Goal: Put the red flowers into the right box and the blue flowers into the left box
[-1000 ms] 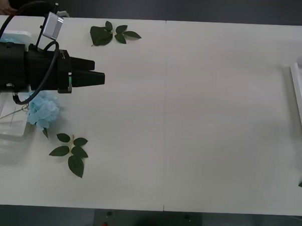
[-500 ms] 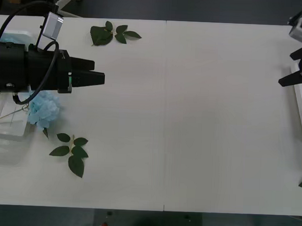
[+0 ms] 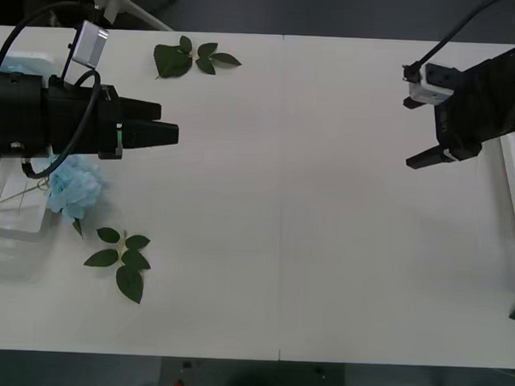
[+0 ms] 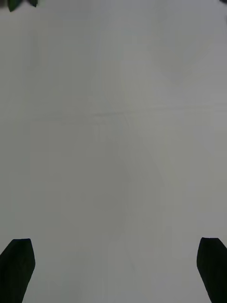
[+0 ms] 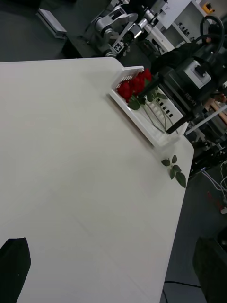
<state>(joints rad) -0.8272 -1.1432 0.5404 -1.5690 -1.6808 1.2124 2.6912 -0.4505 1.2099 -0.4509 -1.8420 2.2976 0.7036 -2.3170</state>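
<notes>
Red flowers (image 5: pixel 135 86) in right box (image 5: pixel 142 124); blue flowers (image 3: pixel 74 187) in left box (image 3: pixel 17 221).

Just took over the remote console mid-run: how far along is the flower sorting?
Nearly finished. The red flowers lie bunched in the right box. A blue flower sits at the edge of the left box, its bloom hanging over the rim onto the table, so it may need nudging in. Nothing is in hand: the left gripper and right gripper both hang open over bare table. Only loose leaf sprigs remain.
</notes>
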